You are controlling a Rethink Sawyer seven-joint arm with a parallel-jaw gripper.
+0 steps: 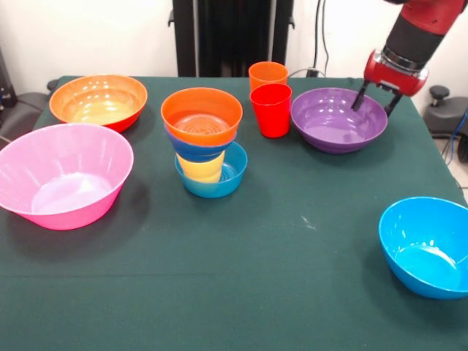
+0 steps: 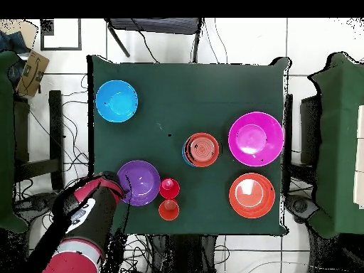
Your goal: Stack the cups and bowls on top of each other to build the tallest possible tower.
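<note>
My gripper (image 1: 376, 100) sits at the purple bowl (image 1: 338, 119), jaws apart, straddling its rim on the far-right side in front view, one finger inside, one outside; not clamped as far as I can tell. Count: 3 cups – orange cup (image 1: 268, 74) and red cup (image 1: 271, 110) touching each other, just beside purple bowl; yellow cup (image 1: 200, 167) inside the tower (image 1: 206, 142). Tower mid-desk: small blue bowl at base, yellow cup, blue bowl, small orange bowl on top. Loose bowls: 4 – pink bowl (image 1: 63, 174), big orange bowl (image 1: 99, 100), purple, bright blue bowl (image 1: 428, 245). Bright blue bowl sits at the edge of the desk (image 1: 292, 278). Open room front-center of desk.
</note>
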